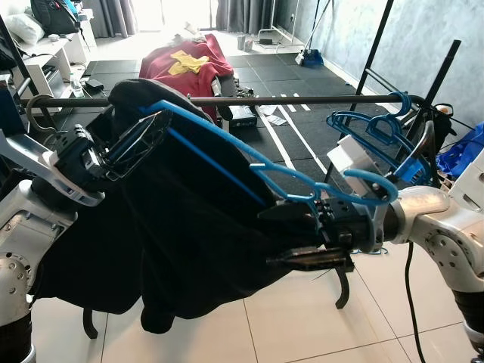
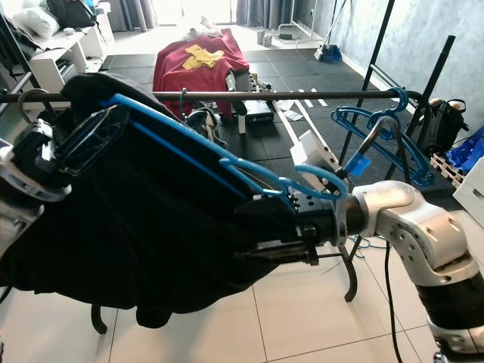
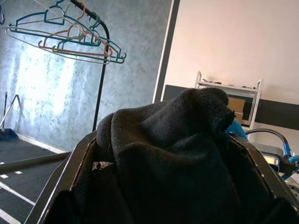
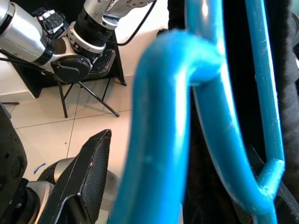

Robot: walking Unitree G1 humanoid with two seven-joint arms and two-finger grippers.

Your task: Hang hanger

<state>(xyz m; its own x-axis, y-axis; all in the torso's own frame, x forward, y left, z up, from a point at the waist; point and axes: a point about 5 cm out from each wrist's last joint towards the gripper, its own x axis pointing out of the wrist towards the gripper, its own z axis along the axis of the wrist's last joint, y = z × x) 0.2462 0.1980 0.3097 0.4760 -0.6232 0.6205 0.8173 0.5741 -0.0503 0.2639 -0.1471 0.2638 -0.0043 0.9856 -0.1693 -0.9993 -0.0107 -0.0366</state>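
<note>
- The blue plastic hanger (image 1: 227, 147) carrying a black fabric garment (image 1: 174, 249) is held between both arms, in front of and slightly below the dark metal rail (image 1: 302, 99) of the clothes rack; its long axis slants from upper left down to lower right, roughly along the rail.
- The hanger's hook (image 1: 374, 189) curls at the right end, just above the right gripper (image 1: 318, 238), so the right arm is nearer the part that must go over the rail; the rail lies above and beyond the hook.
- The right gripper has its black fingers open around the hanger's neck and the cloth just below the hook.
- The left gripper (image 1: 140, 144) clamps the hanger's far shoulder, its fingers wrapped by soft, matte knit cloth (image 3: 177, 154).
- The hanger is smooth, glossy tubing (image 4: 219, 107); the garment hangs limp and heavy.
- Empty blue plastic hangers (image 1: 378, 132) already hang at the rail's right end, near the rack's upright.
</note>
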